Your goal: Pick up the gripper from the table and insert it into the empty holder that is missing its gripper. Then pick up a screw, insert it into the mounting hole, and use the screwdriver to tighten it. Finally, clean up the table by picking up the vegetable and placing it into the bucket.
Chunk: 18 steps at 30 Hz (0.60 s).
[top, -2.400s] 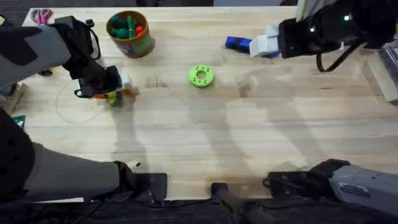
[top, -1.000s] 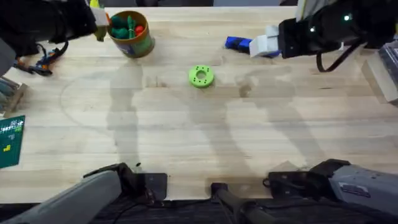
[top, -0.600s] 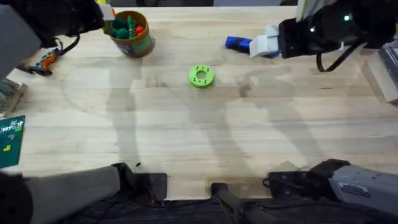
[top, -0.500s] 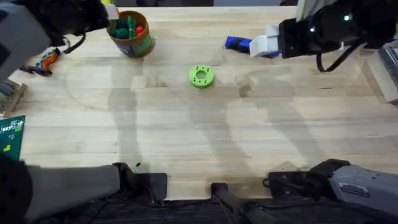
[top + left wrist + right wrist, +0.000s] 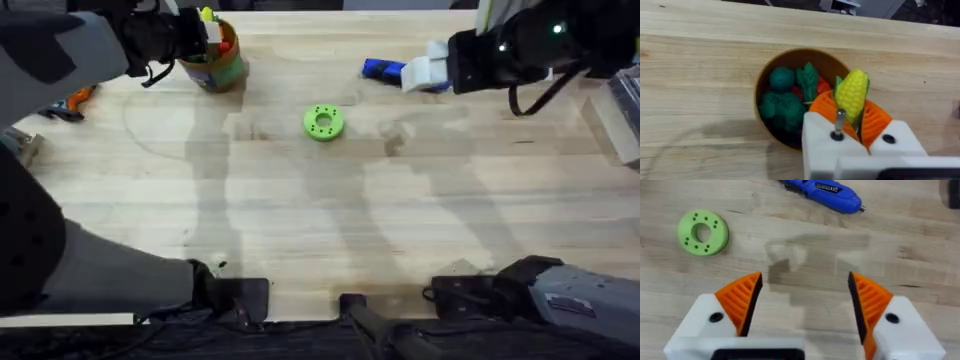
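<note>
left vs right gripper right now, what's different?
The left gripper is shut on a yellow corn cob; the right gripper is open and holds nothing. The left one hangs at the rim of the bucket at the table's far left; the right one hangs over bare wood near the blue screwdriver and the green disc. Both have white mounts with ribbed orange fingers.

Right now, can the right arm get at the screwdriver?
Probably yes. The right gripper is open and empty, and the screwdriver lies just ahead on bare table. The green disc sits off to one side.
</note>
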Each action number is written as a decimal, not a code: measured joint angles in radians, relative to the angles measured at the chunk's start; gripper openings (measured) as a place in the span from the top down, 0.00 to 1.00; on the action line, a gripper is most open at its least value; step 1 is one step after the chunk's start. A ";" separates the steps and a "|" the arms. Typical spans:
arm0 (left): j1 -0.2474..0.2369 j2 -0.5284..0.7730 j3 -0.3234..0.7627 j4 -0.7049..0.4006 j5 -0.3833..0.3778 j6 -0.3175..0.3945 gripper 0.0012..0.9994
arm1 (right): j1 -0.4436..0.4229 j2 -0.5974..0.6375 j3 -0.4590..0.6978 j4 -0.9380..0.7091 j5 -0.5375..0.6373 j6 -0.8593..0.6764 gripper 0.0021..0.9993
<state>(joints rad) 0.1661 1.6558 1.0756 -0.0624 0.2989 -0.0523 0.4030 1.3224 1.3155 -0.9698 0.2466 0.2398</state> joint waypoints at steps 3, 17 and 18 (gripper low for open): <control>0.000 0.000 0.000 0.000 0.000 0.000 0.97 | 0.000 0.000 0.000 0.000 0.000 0.000 0.01; 0.000 0.000 0.000 -0.004 -0.023 0.008 0.01 | 0.000 0.000 0.000 0.000 0.000 0.000 0.01; 0.000 0.000 0.000 -0.004 -0.023 0.008 0.00 | 0.000 0.000 0.000 0.000 0.000 0.000 0.01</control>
<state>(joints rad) 0.1661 1.6558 1.0756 -0.0659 0.2756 -0.0446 0.4030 1.3224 1.3155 -0.9699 0.2466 0.2398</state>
